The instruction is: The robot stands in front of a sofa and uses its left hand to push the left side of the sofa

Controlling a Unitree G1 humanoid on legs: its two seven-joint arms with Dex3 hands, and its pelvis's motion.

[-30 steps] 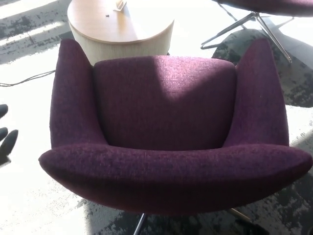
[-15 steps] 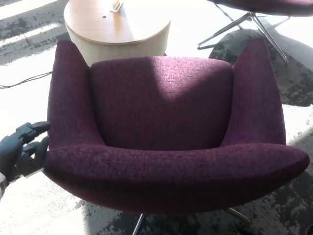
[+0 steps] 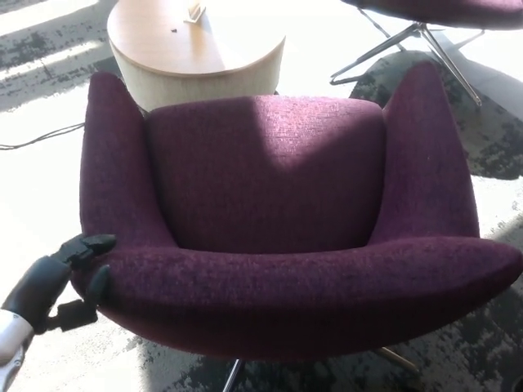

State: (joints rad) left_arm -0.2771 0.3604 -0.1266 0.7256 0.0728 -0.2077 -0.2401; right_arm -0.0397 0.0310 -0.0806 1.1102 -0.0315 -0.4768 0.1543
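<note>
Push step starting: left hand [image 3: 69,273], fingers spread and gripping nothing, touches the left end of the purple sofa [image 3: 278,220] mid-frame; next it needs a steady sideways shove.

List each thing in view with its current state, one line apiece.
Sofa: upright, seat empty, touched at its left corner.
Left robot hand: fingers apart, pressed against the sofa's left side, holding nothing.
Right robot hand: not in view.
Round table: upright behind the sofa, small items on top.
Cable: lying loose on the floor.
</note>
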